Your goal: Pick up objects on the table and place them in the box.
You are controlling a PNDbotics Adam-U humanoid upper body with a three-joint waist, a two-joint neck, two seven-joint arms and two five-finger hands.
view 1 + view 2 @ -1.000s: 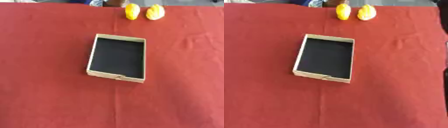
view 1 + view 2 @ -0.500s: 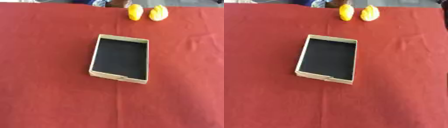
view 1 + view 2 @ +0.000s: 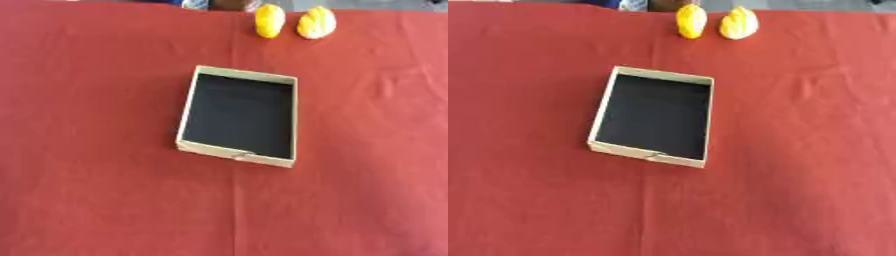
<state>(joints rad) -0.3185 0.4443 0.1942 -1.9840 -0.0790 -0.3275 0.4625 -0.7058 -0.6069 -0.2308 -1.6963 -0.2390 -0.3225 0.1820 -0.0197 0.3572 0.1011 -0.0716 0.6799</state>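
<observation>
Red cloth covers the desk. Mid-desk sits a shallow tan box, its black inside bare. Two yellow objects lie side by side, well apart from it at the far edge. Neither hand shows, so I can't tell about the fingers.

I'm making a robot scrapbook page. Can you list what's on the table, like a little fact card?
box: tan rim, black inside, open, nothing in it, mid-table
yellow things: two, a deeper yellow one and a paler one, side by side at the far edge, apart from the box
table cover: red cloth
robot hands: none in view
</observation>
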